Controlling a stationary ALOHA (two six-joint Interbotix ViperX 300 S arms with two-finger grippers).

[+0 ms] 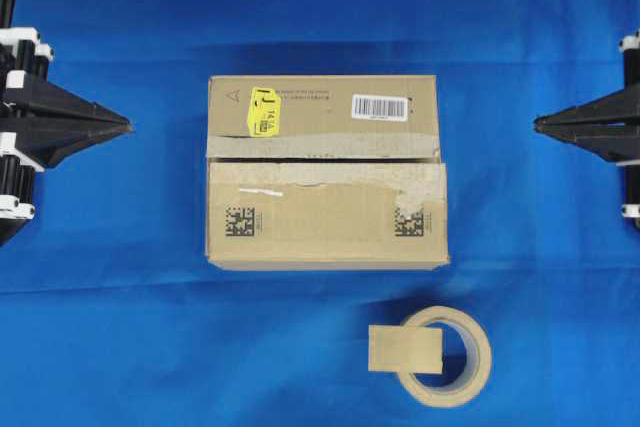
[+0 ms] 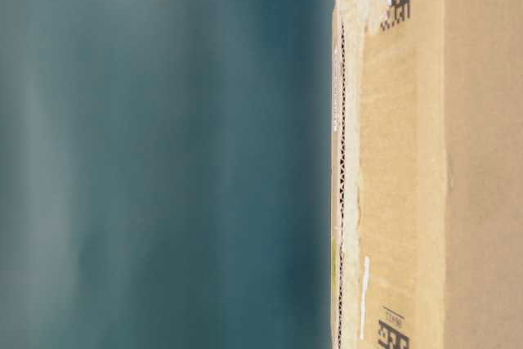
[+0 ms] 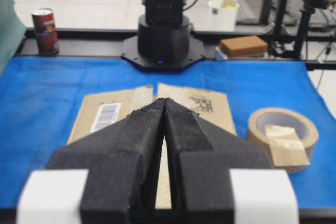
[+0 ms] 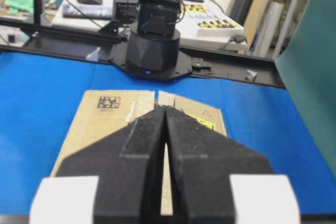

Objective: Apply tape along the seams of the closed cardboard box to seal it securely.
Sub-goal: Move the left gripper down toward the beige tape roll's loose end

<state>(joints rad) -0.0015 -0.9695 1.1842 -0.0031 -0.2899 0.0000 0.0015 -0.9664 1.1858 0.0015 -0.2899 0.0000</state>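
The cardboard box [image 1: 320,222] lies in the middle of the blue cloth, with a yellow sticker [image 1: 263,111], a barcode label and two black codes. Its seam [image 1: 320,159] runs across the whole width between ragged old tape bands. A short tan tape strip [image 1: 405,349] lies across the pale tape roll [image 1: 478,357] in front of the box. My left gripper [image 1: 128,128] is shut and empty, well left of the box. My right gripper [image 1: 538,124] is shut and empty, well right of it. The wrist views show the shut left gripper [image 3: 165,100] and the shut right gripper [image 4: 166,108], each facing the box.
The blue cloth [image 1: 120,327] covers the table. The table-level view shows only the box's side [image 2: 425,161] close up. Beyond the far table edge stand an arm base [image 3: 164,30], a red can [image 3: 45,30] and a brown block [image 3: 243,45].
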